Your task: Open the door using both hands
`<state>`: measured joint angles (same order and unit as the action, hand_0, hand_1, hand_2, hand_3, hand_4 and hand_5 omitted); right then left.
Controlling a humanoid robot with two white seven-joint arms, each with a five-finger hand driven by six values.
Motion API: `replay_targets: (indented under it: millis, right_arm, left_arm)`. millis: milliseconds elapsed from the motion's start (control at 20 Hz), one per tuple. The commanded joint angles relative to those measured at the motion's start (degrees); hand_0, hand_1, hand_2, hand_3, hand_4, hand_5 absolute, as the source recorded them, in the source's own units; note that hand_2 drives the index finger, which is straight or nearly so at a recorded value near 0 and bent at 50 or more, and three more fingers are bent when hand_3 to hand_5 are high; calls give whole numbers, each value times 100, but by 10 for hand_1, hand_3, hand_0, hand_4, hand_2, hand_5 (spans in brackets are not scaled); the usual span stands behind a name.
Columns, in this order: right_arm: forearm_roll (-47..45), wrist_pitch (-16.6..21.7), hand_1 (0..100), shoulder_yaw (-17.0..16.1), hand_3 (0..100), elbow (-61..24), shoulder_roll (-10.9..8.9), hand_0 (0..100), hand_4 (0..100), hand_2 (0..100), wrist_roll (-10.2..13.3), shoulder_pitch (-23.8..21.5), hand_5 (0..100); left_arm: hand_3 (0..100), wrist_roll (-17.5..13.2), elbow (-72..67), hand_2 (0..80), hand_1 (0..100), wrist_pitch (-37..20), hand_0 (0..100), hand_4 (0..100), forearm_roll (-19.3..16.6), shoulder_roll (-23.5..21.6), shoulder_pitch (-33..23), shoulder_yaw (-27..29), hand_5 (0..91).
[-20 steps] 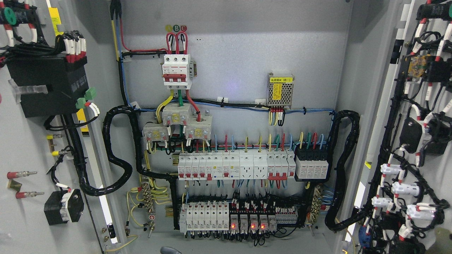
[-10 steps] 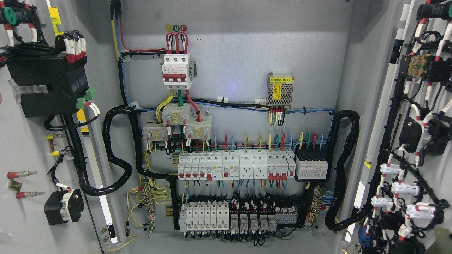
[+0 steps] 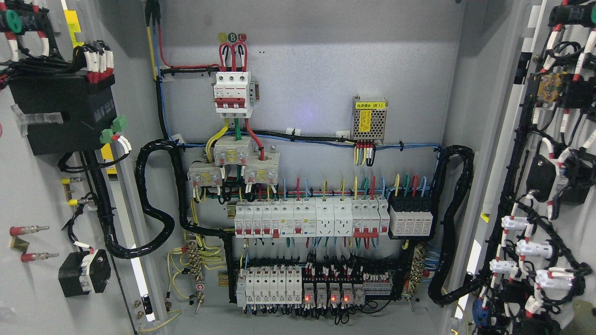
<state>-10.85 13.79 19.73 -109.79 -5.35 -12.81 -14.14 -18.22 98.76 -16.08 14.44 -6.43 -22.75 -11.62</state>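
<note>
Both doors of the cabinet stand swung wide. The left door [image 3: 32,195] fills the left edge of the frame and the right door [image 3: 568,186] fills the right edge, each showing its inner face loaded with parts and wiring. Neither robot hand is in view, so the state of the fingers cannot be told.

The doors are turned outward, I judge, so that the back panel [image 3: 316,70] lies fully exposed. On it a red-and-white breaker [image 3: 233,93] sits at upper centre, a small metal power box [image 3: 369,118] to its right, and two rows of switches across the lower middle: the upper row [image 3: 309,218] and the lower row [image 3: 298,286], where small red lights glow. Thick black cable bundles [image 3: 153,186] loop from the panel to each door at the hinge sides, slack enough to let the doors swing.

The opening looks done. The door edges run out of the frame, so how much further they could swing is unclear. The clear room lies in front of the panel, at the bottom centre of the frame.
</note>
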Motion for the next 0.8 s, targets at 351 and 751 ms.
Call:
replay_targets:
  millis: [351,751]
  right_arm:
    - [21,1028,500,-866,0,-965,-467,0,0,40,6,-1170,0]
    - [4,2039,500,-1033,0,-983,-327,0,0,40,6,-1038,0]
  left_arm:
    - [0,-7,1981,0,556,-308,120,0,6,-306,42,712,0]
    - [0,-15,1972,0,556,-404,120,0,50,-315,16,1354,0]
